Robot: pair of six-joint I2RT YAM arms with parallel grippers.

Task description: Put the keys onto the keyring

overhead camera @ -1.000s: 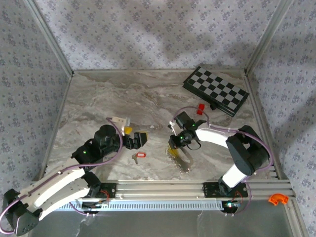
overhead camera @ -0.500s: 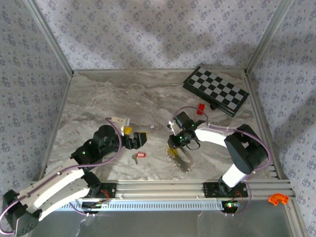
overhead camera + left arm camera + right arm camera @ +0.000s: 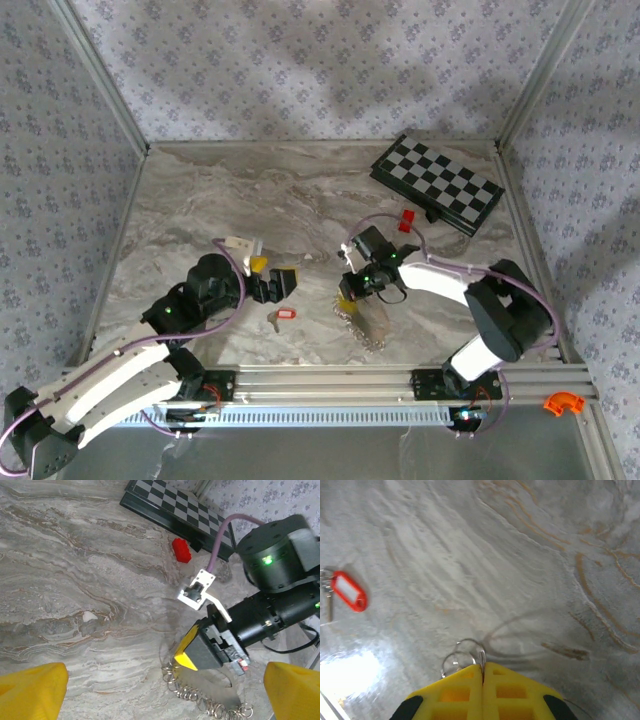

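On the marbled tabletop (image 3: 200, 200), the right gripper (image 3: 483, 666) has its jaws pinched shut on the keyring (image 3: 462, 654) near centre, the red-tagged key (image 3: 282, 316) lies just left, and the left gripper (image 3: 272, 280) holds its jaws wide open.

Soft even light, faint shadows on wall (image 3: 330, 70), blown-out glare on table (image 3: 345, 675) in right wrist view, near fingers (image 3: 30, 690) out of focus in left wrist view.
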